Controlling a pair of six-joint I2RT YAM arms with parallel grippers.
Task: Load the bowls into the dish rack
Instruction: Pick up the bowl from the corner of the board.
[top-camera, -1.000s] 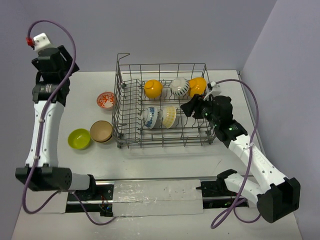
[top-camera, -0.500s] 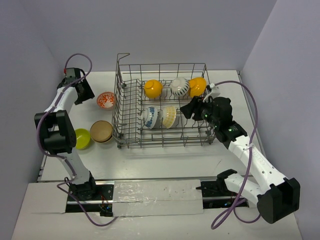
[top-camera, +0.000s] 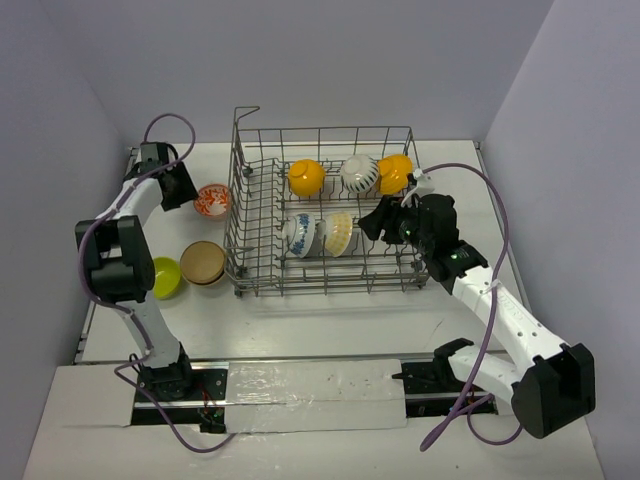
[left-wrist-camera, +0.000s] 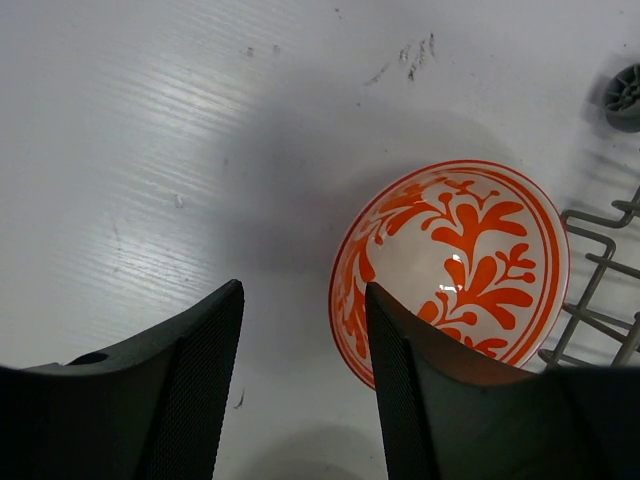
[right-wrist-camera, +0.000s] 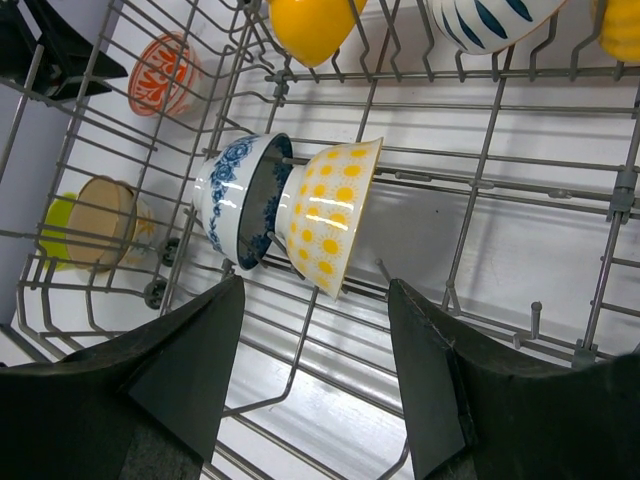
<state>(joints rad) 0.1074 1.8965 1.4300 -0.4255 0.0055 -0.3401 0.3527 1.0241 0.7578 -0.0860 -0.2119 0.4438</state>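
The red-and-white bowl (top-camera: 211, 200) sits upright on the surface (top-camera: 330, 320), outside the dish rack (top-camera: 320, 288) and just beside its left wall. In the left wrist view this bowl (left-wrist-camera: 450, 270) fills the right half of the frame, with rack wire at the right edge.

Your left gripper (top-camera: 180, 188) stands just beside the bowl, on its left in the overhead view. Its fingers (left-wrist-camera: 190, 390) are apart with the bowl's left rim between them, but it is released and grasps nothing. The finger nearer the bowl overlaps the lower left rim; you cannot tell whether it touches.

Lower left of the rack, the tan bowl (top-camera: 202, 263) and the green bowl (top-camera: 158, 277) rest side by side on the surface.

Inside the rack, the upper row holds the left orange bowl (top-camera: 305, 177), the striped bowl (top-camera: 358, 174) and the right orange bowl (top-camera: 395, 172). Below them, the blue-patterned bowl (top-camera: 298, 235) and the yellow-dotted bowl (top-camera: 338, 232) stand on edge among the tines, touching each other.

Your right gripper (top-camera: 378, 220) hangs over the right part of the rack, fingers spread, grasping nothing.
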